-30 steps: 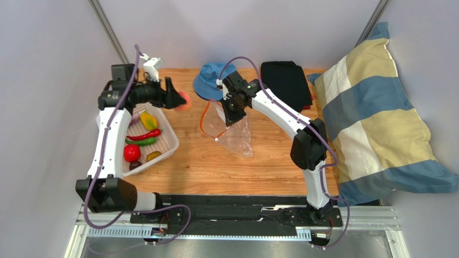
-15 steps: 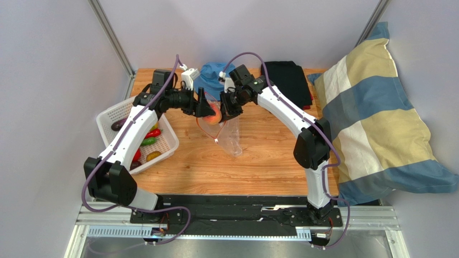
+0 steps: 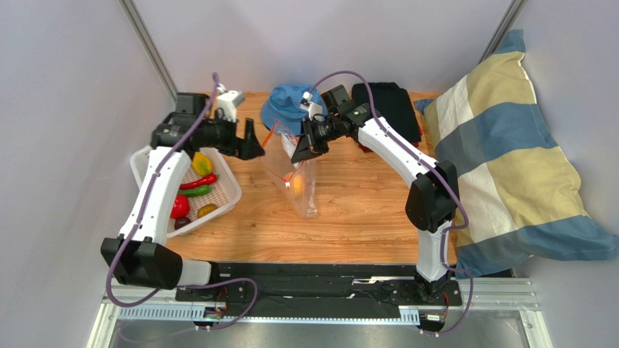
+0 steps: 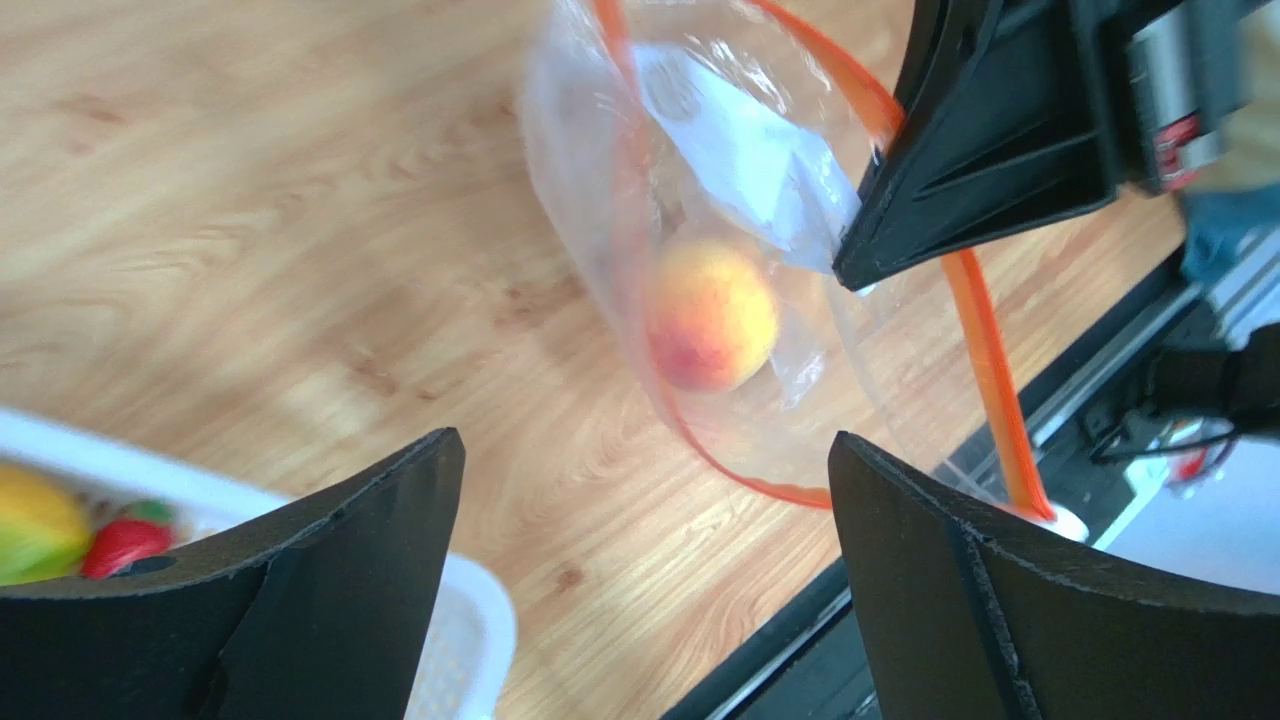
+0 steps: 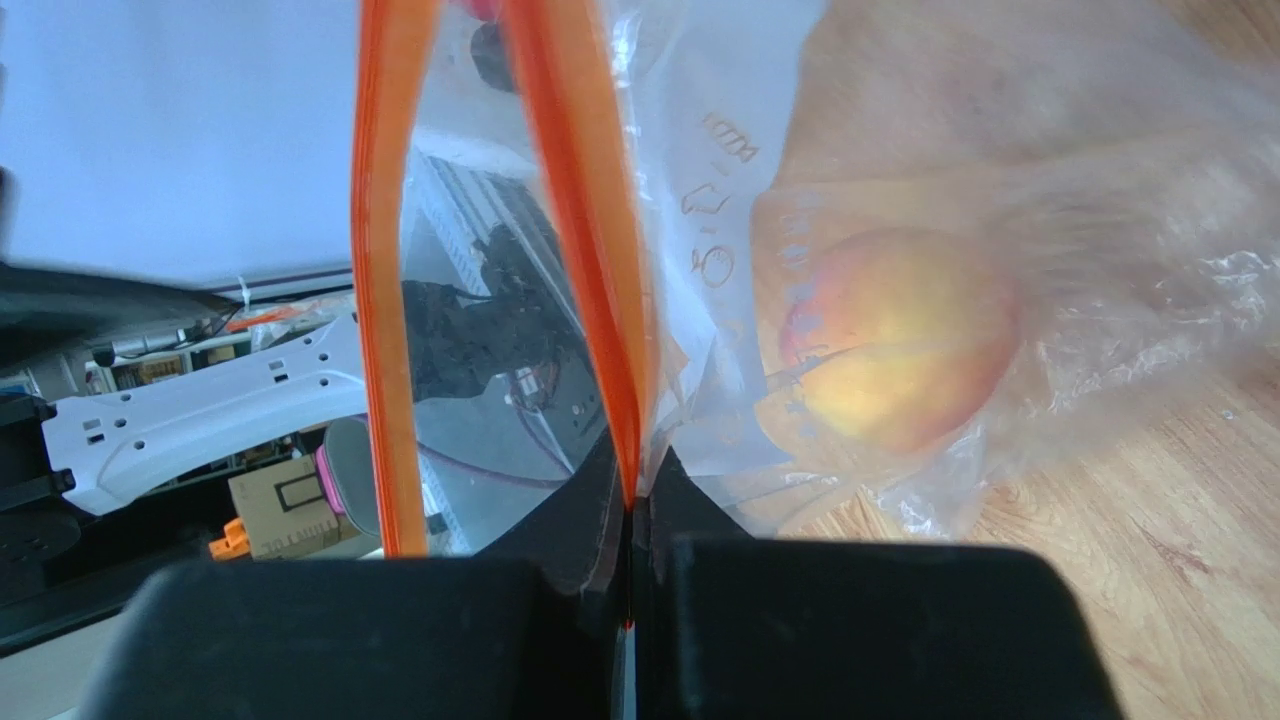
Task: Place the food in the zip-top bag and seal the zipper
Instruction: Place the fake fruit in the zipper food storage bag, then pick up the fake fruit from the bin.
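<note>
The clear zip-top bag [image 3: 304, 181] hangs upright over the table with its mouth open. My right gripper [image 3: 299, 148] is shut on its orange-red zipper strip [image 5: 579, 180], pinched between the jaws [image 5: 631, 503]. A peach [image 3: 296, 183] lies inside the bag and also shows in the left wrist view [image 4: 711, 315] and the right wrist view [image 5: 897, 353]. My left gripper [image 3: 254, 147] is open and empty, just left of the bag mouth [image 4: 646, 450]. The rest of the food sits in the white basket [image 3: 229, 181]: red apple [image 3: 178, 206], red chili [image 3: 196, 183], green chili [image 3: 195, 192], yellow piece [image 3: 200, 161].
A blue hat [image 3: 287, 107] and a folded black cloth [image 3: 389, 109] lie at the table's back edge behind the bag. A striped pillow [image 3: 501, 152] fills the right side. The basket corner shows in the left wrist view [image 4: 451, 660].
My left gripper carried the peach from near the basket to the bag mouth, let it go inside, and drew back left. The right gripper lifted the bag more upright.
</note>
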